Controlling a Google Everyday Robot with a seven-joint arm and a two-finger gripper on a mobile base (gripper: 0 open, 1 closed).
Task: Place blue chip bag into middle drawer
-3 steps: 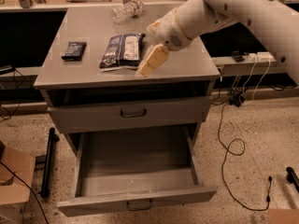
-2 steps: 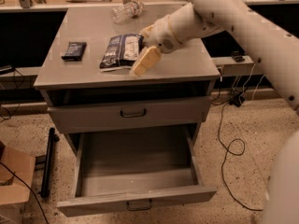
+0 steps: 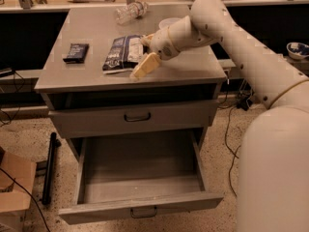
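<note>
The pincer [image 3: 143, 57] is just beside the blue chip bag [image 3: 119, 53] on the tabletop [image 3: 91, 30]; the middle drawer [image 3: 140, 178] stands open.

My arm [image 3: 241, 47] stretches leftward over the desk [image 3: 193, 71] from its right edge; my pincer [image 3: 145, 53] sits low near the front edge, fingers spread.

I see gripper [image 3: 143, 62] at front edge of tabletop [image 3: 193, 67], upper centre, just beside right side of blue chip bag [image 3: 123, 53]. Arm [image 3: 231, 37] blocks approach from upper right. Middle drawer [image 3: 140, 170], lower centre, stands open, floor bare, way in from above free. Black packet [image 3: 76, 51] upper left, well apart.
</note>
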